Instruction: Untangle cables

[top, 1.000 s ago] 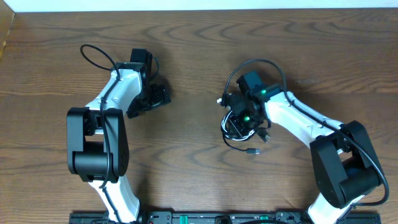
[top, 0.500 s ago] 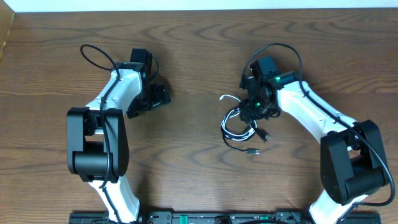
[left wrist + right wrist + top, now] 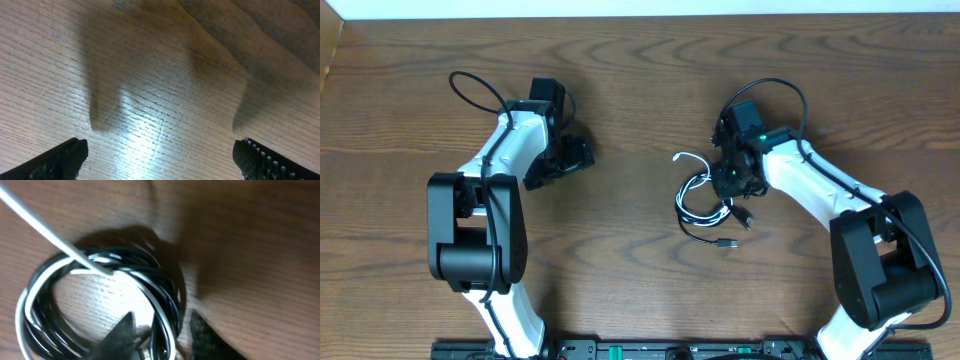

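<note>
On table [image 3: 620,80]: right gripper [image 3: 728,185] straddles coiled cables [image 3: 698,208]; left gripper [image 3: 572,158] well apart.

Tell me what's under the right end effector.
A coil of black and white cables lies on the wooden table, and the right end effector straddles its right side. In the overhead view, the end effector hides the coil's upper right edge.

desk [image 3: 640,90]: dark brown, wood-grained | far edge: white strip [image 3: 640,8] | light: pale glare patch [image 3: 145,137], left wrist view
</note>
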Controlling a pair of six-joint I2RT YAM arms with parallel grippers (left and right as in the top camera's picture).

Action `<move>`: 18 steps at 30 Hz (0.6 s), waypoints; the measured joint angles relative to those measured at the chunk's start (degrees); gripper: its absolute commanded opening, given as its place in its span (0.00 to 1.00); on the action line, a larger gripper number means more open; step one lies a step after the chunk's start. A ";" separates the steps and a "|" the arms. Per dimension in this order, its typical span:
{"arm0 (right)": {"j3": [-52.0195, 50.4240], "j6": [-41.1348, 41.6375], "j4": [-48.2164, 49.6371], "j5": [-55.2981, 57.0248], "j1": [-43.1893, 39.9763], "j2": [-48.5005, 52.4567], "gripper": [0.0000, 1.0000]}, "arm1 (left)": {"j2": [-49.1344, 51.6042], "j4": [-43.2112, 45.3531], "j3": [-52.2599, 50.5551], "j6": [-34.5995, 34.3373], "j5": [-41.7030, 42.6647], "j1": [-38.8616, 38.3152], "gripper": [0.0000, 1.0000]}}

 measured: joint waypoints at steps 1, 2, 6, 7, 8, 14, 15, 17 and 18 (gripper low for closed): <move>-0.07 0.31 0.00 0.04 0.13 0.00 0.21 | 0.00 0.00 0.00 0.00 0.00 0.00 0.98; -0.13 0.39 0.00 0.09 0.15 0.00 0.22 | 0.00 0.00 0.00 0.02 0.00 0.00 0.98; -1.36 0.52 0.15 1.31 0.31 0.00 0.24 | 0.00 0.00 0.00 0.00 0.00 0.00 0.98; -1.95 0.50 0.15 1.90 0.35 0.00 0.17 | 0.00 0.00 0.00 0.00 0.00 0.00 0.98; -2.43 0.37 0.20 2.19 0.35 0.00 0.08 | 0.00 0.00 0.00 0.00 0.00 0.00 0.98; -3.37 -0.85 2.34 3.43 0.50 -0.13 0.01 | 0.00 -0.02 0.00 0.00 0.00 0.00 0.98; -3.34 -1.75 3.67 3.56 0.50 -0.15 0.01 | 0.00 0.00 0.00 0.00 0.00 0.00 0.98; -3.19 -4.15 6.36 3.61 0.44 -0.13 0.01 | 0.00 -0.02 0.00 0.00 0.00 0.00 0.98; -2.89 -5.90 7.63 3.37 0.44 -0.13 0.01 | 0.00 0.00 0.00 0.00 0.00 0.00 0.98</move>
